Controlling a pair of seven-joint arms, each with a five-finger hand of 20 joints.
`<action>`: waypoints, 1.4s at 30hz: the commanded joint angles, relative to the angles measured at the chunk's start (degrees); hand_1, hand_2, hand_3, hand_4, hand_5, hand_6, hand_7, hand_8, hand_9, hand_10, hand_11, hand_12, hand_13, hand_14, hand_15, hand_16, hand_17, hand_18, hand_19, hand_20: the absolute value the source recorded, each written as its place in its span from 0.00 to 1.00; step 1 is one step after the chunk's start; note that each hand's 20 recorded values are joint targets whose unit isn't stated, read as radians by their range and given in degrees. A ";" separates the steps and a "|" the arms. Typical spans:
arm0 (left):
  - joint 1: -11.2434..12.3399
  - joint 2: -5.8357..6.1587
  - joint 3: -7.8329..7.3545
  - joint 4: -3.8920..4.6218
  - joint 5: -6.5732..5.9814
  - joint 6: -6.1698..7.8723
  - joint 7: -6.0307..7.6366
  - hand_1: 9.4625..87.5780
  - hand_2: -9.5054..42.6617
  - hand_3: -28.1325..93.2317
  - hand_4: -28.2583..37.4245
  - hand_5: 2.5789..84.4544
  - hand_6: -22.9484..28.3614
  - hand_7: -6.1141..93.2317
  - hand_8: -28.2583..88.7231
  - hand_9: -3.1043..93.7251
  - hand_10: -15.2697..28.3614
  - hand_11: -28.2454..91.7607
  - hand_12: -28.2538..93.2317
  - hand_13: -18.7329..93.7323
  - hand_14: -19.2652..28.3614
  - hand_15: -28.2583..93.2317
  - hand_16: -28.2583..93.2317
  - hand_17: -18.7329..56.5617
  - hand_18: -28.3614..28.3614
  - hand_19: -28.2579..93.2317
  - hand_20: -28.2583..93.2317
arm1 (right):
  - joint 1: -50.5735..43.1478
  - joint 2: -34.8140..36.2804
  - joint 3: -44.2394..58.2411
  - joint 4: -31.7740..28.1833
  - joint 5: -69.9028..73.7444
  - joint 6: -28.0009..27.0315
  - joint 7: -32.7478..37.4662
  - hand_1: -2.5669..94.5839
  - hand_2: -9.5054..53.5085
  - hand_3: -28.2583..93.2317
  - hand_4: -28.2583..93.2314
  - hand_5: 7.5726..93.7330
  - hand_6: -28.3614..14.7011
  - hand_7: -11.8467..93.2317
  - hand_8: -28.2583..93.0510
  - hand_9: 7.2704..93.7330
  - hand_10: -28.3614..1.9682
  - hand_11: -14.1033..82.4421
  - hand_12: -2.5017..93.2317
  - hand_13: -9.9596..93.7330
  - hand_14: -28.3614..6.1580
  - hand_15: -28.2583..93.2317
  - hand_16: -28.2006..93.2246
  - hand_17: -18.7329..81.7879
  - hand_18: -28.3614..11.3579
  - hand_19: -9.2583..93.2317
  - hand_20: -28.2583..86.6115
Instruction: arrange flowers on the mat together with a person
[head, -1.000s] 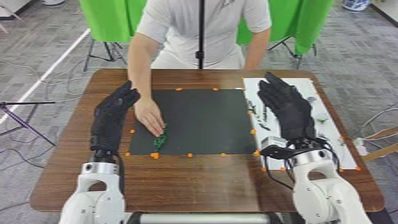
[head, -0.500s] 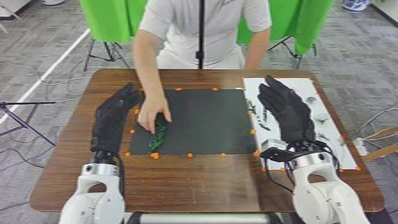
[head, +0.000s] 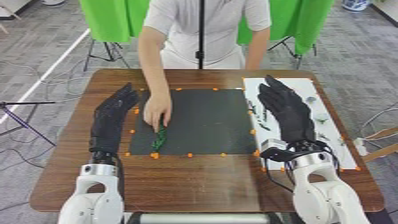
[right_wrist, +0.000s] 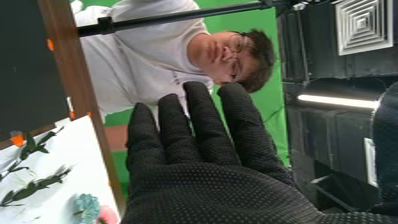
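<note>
One green sprig (head: 159, 142) on mat (head: 210, 122), near left, at person's hand (head: 157, 107): looks light, bendy, fragile-leaved, so pinch mid-stem, with right hand (right_wrist: 213, 192) straight-fingered, fully spread, left hand (head: 109, 120) straight-fingered.

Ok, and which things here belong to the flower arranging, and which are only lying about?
For the job:
dark mat
green sprig on it, by the person's hand
leafy stems and blue-green flower on the white sheet

Not for the job:
green cloth
black pole
blue-and-white pot
</note>
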 joint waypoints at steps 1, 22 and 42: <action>0.55 -0.08 -0.33 -0.05 0.07 -0.75 -0.60 0.25 0.04 0.76 0.19 0.50 0.55 0.12 0.20 0.45 0.63 0.36 0.37 0.47 0.72 0.33 0.26 0.36 0.64 0.25 0.40 | -0.17 -0.32 0.13 -0.31 -0.36 -0.03 -0.18 0.14 0.07 0.80 0.07 0.31 0.50 0.19 0.16 0.34 0.40 0.18 0.14 0.33 0.49 0.28 0.31 0.32 0.50 0.09 0.44; 0.75 -0.41 -0.79 -0.18 0.26 -1.36 -1.11 0.24 0.03 0.76 0.19 0.50 0.55 0.12 0.20 0.45 0.64 0.36 0.37 0.47 0.72 0.32 0.26 0.35 0.64 0.25 0.39 | -0.35 5.12 1.50 -3.79 -18.45 10.35 -1.21 0.16 0.00 0.80 0.04 0.32 0.51 0.22 0.16 0.39 0.40 0.20 0.17 0.39 0.45 0.31 0.34 0.36 0.43 0.13 0.47; 1.77 0.45 -1.40 -1.07 0.25 -0.97 -2.15 0.25 0.03 0.76 0.19 0.51 0.55 0.12 0.20 0.45 0.64 0.36 0.37 0.47 0.72 0.33 0.26 0.35 0.64 0.25 0.39 | -9.42 18.25 14.64 -4.65 -78.14 3.04 24.29 0.41 0.00 0.81 0.00 0.69 0.62 0.31 0.15 0.80 0.53 0.41 0.26 0.80 0.54 0.51 0.43 0.56 0.32 0.58 0.59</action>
